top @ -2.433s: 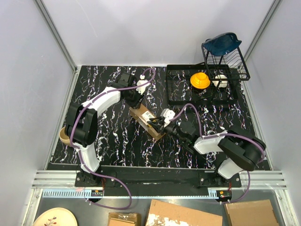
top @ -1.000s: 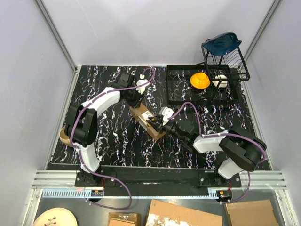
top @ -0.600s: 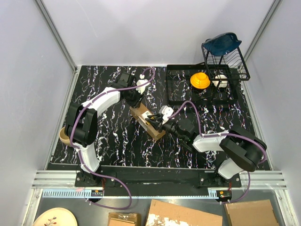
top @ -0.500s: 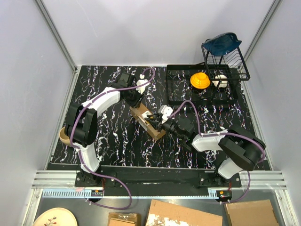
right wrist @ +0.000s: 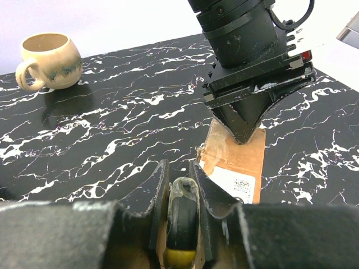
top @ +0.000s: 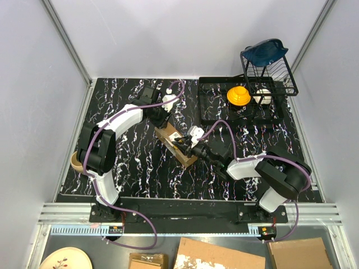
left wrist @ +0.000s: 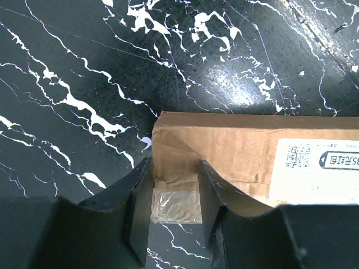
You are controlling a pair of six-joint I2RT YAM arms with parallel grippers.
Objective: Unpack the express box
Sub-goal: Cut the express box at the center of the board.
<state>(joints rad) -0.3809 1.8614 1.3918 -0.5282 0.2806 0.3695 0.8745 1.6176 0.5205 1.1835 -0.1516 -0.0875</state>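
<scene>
Your right tool (right wrist: pixel 178 168), clenched on the utility knife (right wrist: pixel 180 221), is creeping along the express box (left wrist: pixel 224 145) toward your left tool (left wrist: pixel 174 165), which is pinching the box's far end at the centre of the tabletop (top: pixel 123 168). The tape cut looks to be advancing, though the box is not yet opening.

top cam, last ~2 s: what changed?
Right gripper, shut on the knife, slid a little along the box toward the left gripper. Nothing taken or let go. Left gripper stays clamped on the box's far end; box and mug unmoved.
</scene>
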